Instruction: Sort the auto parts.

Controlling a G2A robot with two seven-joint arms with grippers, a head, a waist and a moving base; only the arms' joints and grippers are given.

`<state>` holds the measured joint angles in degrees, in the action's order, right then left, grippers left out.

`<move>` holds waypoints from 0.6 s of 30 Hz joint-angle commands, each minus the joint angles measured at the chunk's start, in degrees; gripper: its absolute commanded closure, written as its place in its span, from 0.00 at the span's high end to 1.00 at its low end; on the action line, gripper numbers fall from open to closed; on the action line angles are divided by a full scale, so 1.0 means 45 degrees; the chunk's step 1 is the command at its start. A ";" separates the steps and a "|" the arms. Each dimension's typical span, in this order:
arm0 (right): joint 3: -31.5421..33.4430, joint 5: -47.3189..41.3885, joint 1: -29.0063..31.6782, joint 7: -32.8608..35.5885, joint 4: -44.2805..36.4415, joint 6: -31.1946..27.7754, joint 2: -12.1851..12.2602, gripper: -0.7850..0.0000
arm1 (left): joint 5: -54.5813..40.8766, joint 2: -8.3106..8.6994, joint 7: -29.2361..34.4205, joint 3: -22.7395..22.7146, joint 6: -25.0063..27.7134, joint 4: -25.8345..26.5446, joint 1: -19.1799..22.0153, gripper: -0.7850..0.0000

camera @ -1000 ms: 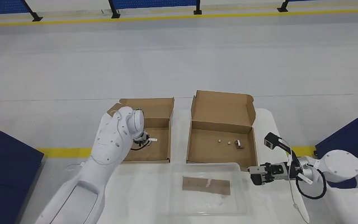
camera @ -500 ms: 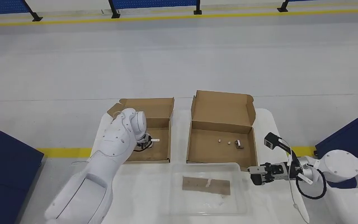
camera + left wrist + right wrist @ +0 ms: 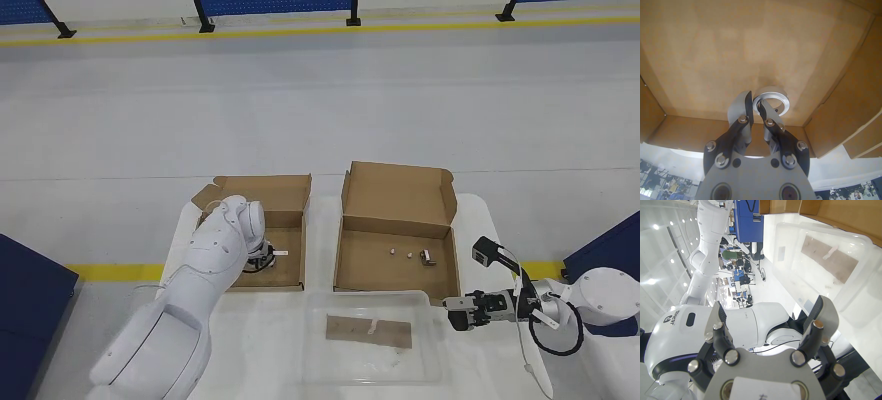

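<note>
Left gripper: the left gripper sits down inside the left cardboard box, which lies left of centre in the top view. The white arm covers much of that box's floor there.
Left pincer state: drawn narrow, the two fingers pinch the wall of a metal ring. One pad is outside the ring and the other reaches inside its opening.
Metal ring: a short silver ring with a flat machined face, held close over the brown floor of the left box. A dark shadow lies just behind it. Whether it touches the floor I cannot tell.
Right gripper: the right gripper hangs at the lower right of the top view, just beside the right end of the clear plastic tray.
Right pincer state: spread wide, with nothing between the fingers.
Right cardboard box: the second box stands open at centre right of the top view, its lid flap raised at the back. Three small parts lie in a loose row on its floor, toward the right side.
Tray: it sits at the lower centre of the top view, in front of the right box, and a flat brown cardboard piece lies in it.
Table: both boxes and the tray rest on a white table.
</note>
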<state>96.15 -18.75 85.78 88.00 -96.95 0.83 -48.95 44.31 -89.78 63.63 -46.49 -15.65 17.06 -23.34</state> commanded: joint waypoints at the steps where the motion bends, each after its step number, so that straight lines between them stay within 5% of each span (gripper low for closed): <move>1: 0.0000 -0.0001 0.0001 0.0000 0.0000 -0.0001 0.0000 1.00 | -0.0036 -0.0059 -0.0026 0.0009 0.0022 -0.0169 0.0047 0.00; 16: 0.0000 -0.0001 0.0001 0.0000 0.0000 -0.0001 0.0000 1.00 | -0.0139 -0.0389 -0.0199 0.0056 0.0045 -0.0898 0.0262 0.00; 18: 0.0000 -0.0001 0.0001 0.0000 0.0000 -0.0001 0.0000 1.00 | -0.0147 -0.0421 -0.0197 0.0059 0.0054 -0.0953 0.0279 0.09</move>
<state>96.15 -18.75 85.78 88.00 -96.95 0.83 -48.95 43.66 -91.61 62.73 -46.23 -15.44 12.91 -22.13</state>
